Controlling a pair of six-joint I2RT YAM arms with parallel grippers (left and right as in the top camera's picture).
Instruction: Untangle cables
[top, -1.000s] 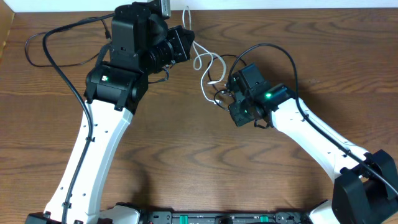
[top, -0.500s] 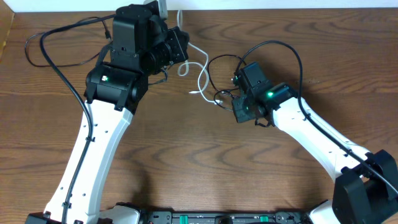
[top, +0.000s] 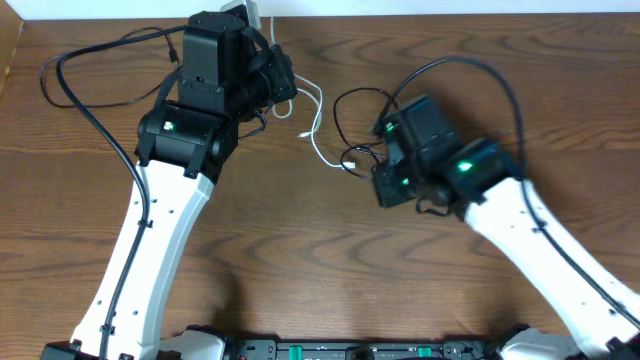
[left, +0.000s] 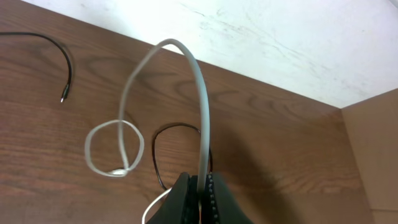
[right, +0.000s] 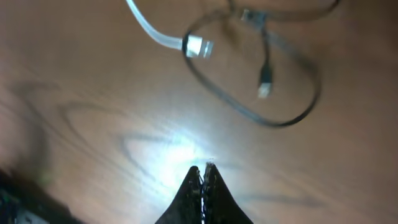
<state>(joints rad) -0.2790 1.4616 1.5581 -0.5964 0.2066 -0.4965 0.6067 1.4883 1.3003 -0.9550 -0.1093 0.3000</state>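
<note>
My left gripper (top: 291, 88) at the back of the table is shut on the white cable (top: 314, 135). That cable trails from it down to a plug near the black cables (top: 337, 112). In the left wrist view the white cable (left: 202, 93) rises from between my jaws (left: 200, 182), arcs over and ends in a small loop. A thin black cable (left: 157, 155) lies beside it. My right gripper (top: 382, 188) is shut and holds nothing. It sits just below the white plug (right: 198, 45) and a loose black cable loop (right: 292, 118), fingertips together (right: 204, 167) over bare wood.
Thick black arm wires (top: 70, 70) curve over the back left of the table. A white wall (left: 280, 37) runs along the table's far edge. A wooden side panel (left: 373, 155) stands at the corner. Another thin black cord end (left: 64, 68) lies apart on the wood.
My left gripper has pulled the white cable back and to the left, but a loop of it still lies curled on the table. The right arm has shifted right, with its gripper staying shut.
</note>
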